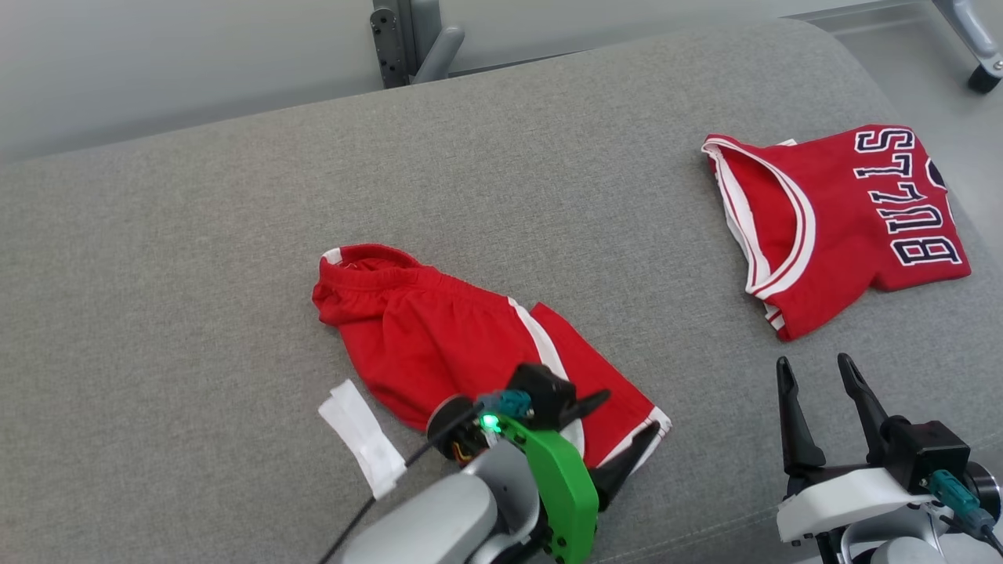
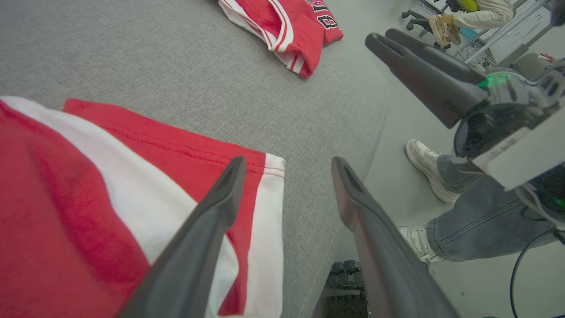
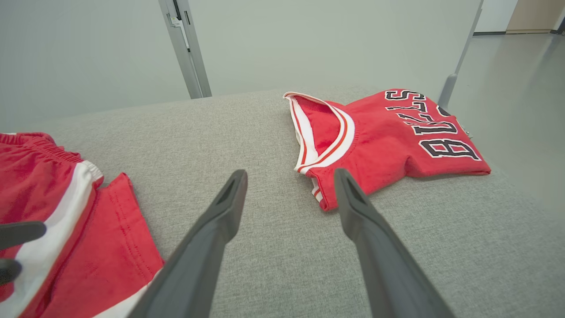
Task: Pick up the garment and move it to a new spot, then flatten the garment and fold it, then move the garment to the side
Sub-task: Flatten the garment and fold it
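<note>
Field note: the red shorts (image 1: 439, 337) lay spread in the lower middle of the head view on the grey upholstered surface (image 1: 196, 258). The gathered waistband pointed to the upper left and the white-trimmed leg hems to the lower right. The left gripper (image 1: 627, 415) hung over the lower-right hem corner with its jaws apart and nothing between them. In its own wrist view one finger crossed the red leg panel and white side stripe and the other lay over bare grey cloth, so it straddled the corner rather than pinching it. I judged the shorts to be sitting at their working spot, with flattening not yet finished, since the waistband end looked bunched and one leg panel overlapped the other. Working from the hem corner made sense for tugging the cloth flat or starting a fold. The right gripper (image 1: 815, 364) sat at the lower right, jaws wide and empty. It was between the two garments and touching neither, likely kept clear until a second grip point was needed. A red Bulls jersey (image 1: 846, 227) lay in the upper right, well apart from the shorts. A white strip (image 1: 360, 439) lay just beside the shorts' lower-left edge; I could not tell whether it was attached. At the right of the left wrist view, someone's jeans (image 2: 481, 225) and a pale trainer (image 2: 426, 168) showed past the cushion's edge.
</note>
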